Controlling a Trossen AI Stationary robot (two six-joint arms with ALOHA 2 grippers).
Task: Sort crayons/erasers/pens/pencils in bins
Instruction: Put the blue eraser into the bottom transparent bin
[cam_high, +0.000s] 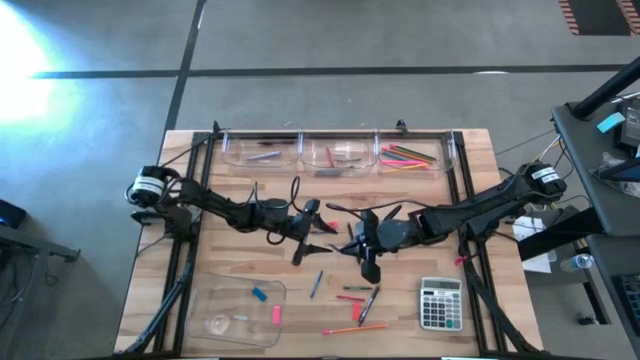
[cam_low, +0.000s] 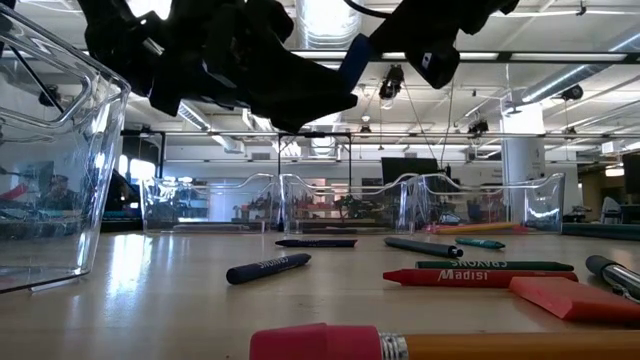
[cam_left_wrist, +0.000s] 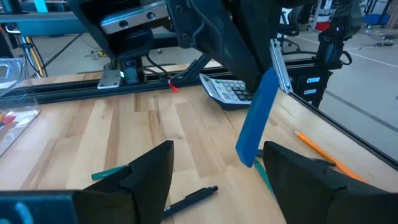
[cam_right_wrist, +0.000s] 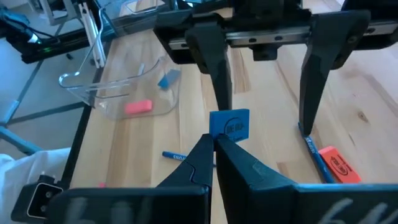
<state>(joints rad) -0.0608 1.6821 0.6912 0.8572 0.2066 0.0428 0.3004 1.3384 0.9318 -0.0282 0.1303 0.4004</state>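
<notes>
A flat blue rectangular eraser (cam_right_wrist: 229, 126) is pinched in the shut right tool (cam_right_wrist: 214, 144) above mid-desk; the left tool (cam_left_wrist: 217, 168) is spread, empty. Bins (cam_high: 335, 153) are partly filled; several sticks (cam_high: 357, 297) are left near the front edge.

The table (cam_high: 250, 270) is pale, matt wood with visible grain and plank seams. On it, the bins (cam_high: 335, 153) are clear, glossy plastic that catches the room lights. The right gripper's (cam_right_wrist: 214, 140) fingers (cam_right_wrist: 249, 168) look like smooth, matt dark plastic, and between them is a blue eraser (cam_right_wrist: 229, 124) with a dull, rubbery face bearing printed lettering.
</notes>
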